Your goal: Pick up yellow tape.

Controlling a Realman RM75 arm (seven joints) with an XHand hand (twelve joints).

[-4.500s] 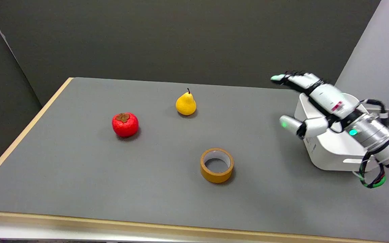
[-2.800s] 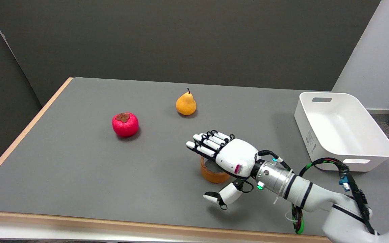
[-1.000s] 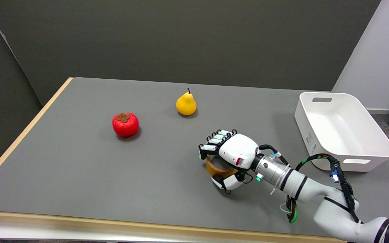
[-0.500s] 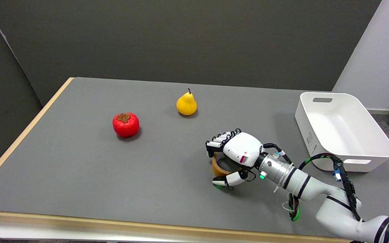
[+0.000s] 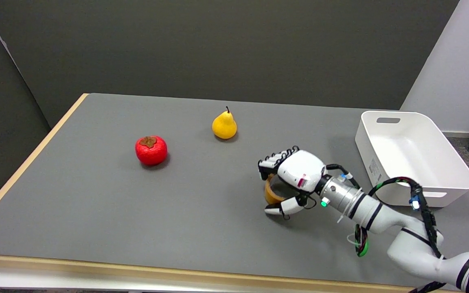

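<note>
Yellow tape, a squat roll of ochre-yellow adhesive tape with a hollow core (image 5: 272, 194), sits right of centre in the frame, inside my right hand (image 5: 289, 181). Only a sliver of its left wall and part of the core show below my palm; the rest is hidden by the white back of the hand.

Grasp state: my fingers (image 5: 271, 161) curl over the roll's upper, far rim and my thumb (image 5: 280, 209) comes in under its lower, near rim. Hand is clenched around the roll, thumb opposing the fingers across its width. I judge the grip closed and load-bearing, though the contact pads are not visible.

Key relation: the roll lies directly below and slightly left of my palm, no gap between them. Its axis looks tipped, the open face turned mostly upward but not straight up. I cannot tell whether its bottom edge touches the grey table top (image 5: 96, 203) or has cleared it; the shadow beneath the thumb suggests little or no clearance.

Next move, as I judge it: straight upward lift, wrist kept steady so the tipped roll does not pivot out between thumb and fingers.

Surroundings: red persimmon-like fruit (image 5: 150, 150) and yellow pear (image 5: 224, 125) lie well apart, toward the upper left of the roll. White plastic bin (image 5: 454, 179) stands at the right edge, clear of the lift path
</note>
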